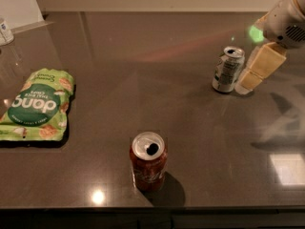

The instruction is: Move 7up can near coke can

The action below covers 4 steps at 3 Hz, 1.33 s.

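The gripper (251,76) is hanging at the 7up can's (228,69) 3 o'clock; it is open, gripping nothing.

arm (286,20): enters upper right | hand (247,82): well above the table, far right, seemingly tilted down-left

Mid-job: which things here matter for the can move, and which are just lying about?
In the job: 7up can, far right; coke can, front centre; gripper, just right of the 7up can.
Lying about: green snack bag, left; small container, far-left corner.
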Tool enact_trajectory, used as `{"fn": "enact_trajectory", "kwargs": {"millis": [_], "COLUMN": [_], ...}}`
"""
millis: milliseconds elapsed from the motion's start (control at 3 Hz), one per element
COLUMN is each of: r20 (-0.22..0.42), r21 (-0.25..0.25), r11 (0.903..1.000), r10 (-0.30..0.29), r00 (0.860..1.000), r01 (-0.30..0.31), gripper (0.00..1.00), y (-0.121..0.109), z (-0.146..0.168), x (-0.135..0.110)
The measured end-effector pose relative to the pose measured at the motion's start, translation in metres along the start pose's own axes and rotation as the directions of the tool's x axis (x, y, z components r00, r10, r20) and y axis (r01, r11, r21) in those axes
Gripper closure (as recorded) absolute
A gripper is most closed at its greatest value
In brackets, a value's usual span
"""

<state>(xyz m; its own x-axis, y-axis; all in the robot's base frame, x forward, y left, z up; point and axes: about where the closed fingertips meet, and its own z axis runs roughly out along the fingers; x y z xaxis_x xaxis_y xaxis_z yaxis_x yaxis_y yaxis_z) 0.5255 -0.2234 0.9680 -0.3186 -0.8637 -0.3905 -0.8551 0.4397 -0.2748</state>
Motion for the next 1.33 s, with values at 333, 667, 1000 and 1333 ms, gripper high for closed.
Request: {"fn": "enact_trajectory", "kwargs": {"millis": [333,667,1000,1333], "r20": [0.067,0.098,0.106,0.108], "r21": [0.001,-0.013,-0.039,-0.068], "r11": [0.999,0.9961,0.9919,0.9864], "r10": [0.045,0.088,0.125,0.156], "r00": [0.997,0.991,0.987,0.982], "r01": [-0.045,-0.087,-0.121,-0.15], "gripper": [0.0,0.0,0.0,0.0], "y": [-0.026,-0.047,-0.058,-0.063], "z": [0.021,0.037,0.052,0.066], "x": [-0.006,-0.004,0.002,0.009]}}
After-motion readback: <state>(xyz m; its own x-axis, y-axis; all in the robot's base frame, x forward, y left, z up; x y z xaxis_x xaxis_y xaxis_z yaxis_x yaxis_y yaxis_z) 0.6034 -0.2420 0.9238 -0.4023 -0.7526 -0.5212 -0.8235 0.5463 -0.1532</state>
